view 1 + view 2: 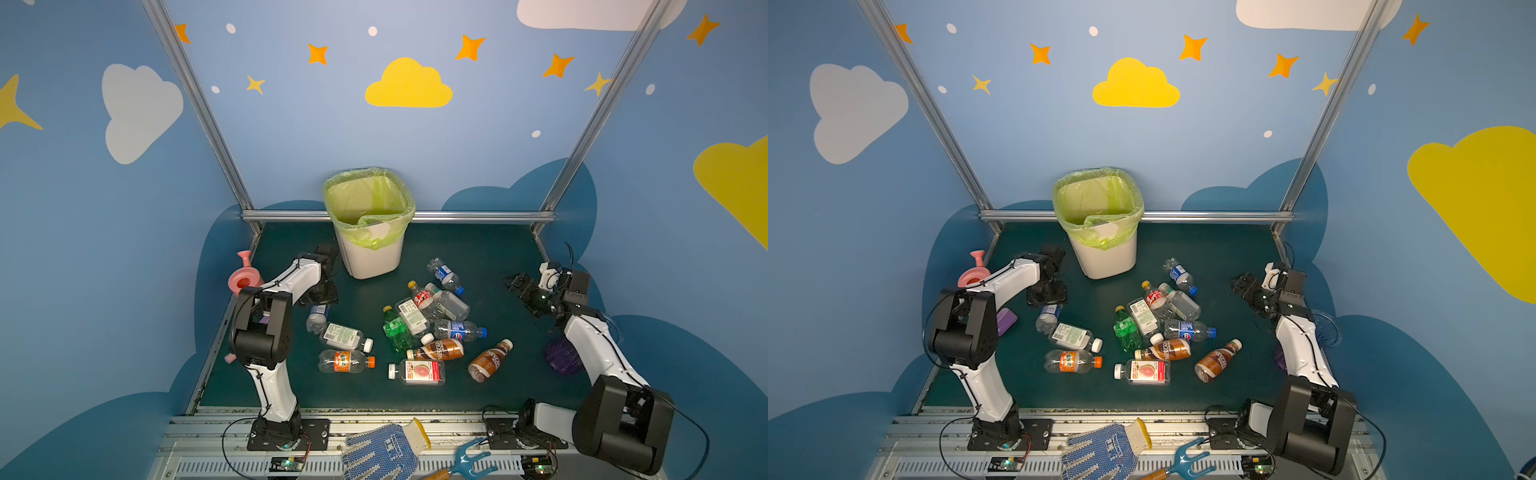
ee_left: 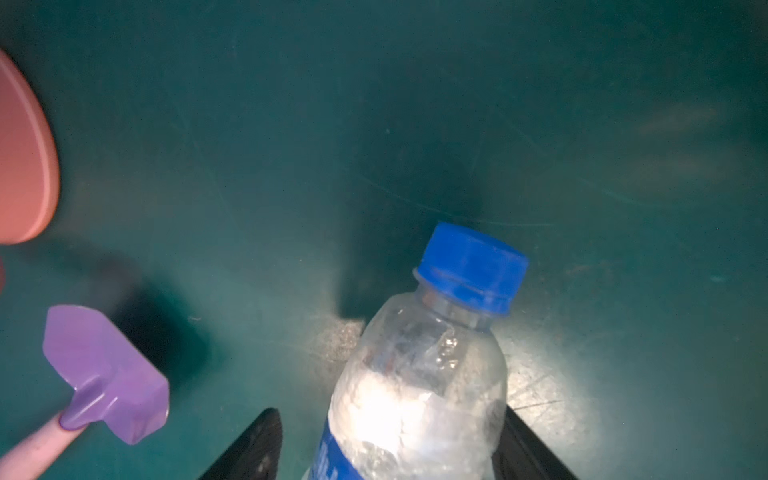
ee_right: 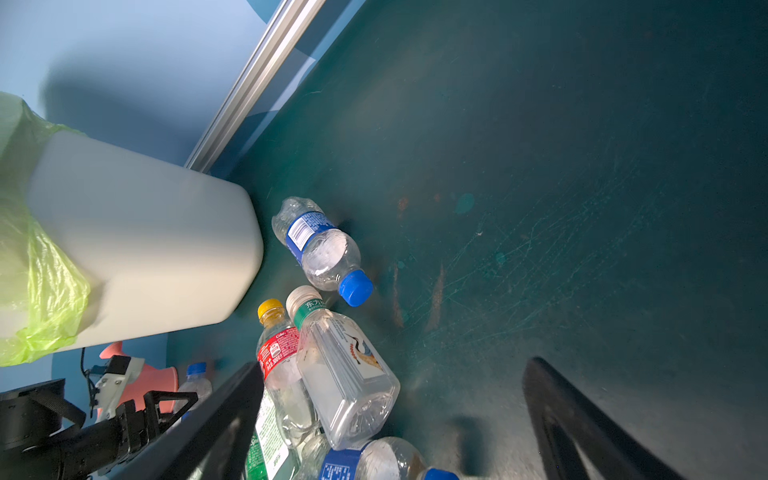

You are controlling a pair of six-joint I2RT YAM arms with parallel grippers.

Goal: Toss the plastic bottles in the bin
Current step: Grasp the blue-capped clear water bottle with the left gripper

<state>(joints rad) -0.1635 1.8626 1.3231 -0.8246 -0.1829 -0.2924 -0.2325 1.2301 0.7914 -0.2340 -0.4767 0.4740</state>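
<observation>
Near my left jaws stands a pink watering can [image 1: 242,279], with a purple toy shovel [image 2: 109,374] lying beside it on the dark green worktop [image 1: 490,249]. Behind me lie a blue-dotted work glove [image 1: 384,451] and a blue hand rake [image 1: 471,459].

Left arm [image 1: 266,328] rises from its base at about 7 o'clock of the work area, elbow high, forearm reaching toward 1 to 2 o'clock in both top views. Left gripper [image 1: 322,293] points down, its dark fingers [image 2: 249,449] parted in the wrist view. Right arm [image 1: 1304,353] stands at about 4 o'clock, forearm leaning toward 11 o'clock — wrist bent inward toward the centre. Right gripper [image 1: 515,284] hangs above the surface; its fingers [image 3: 582,424] are spread wide — nothing lies between them.
</observation>
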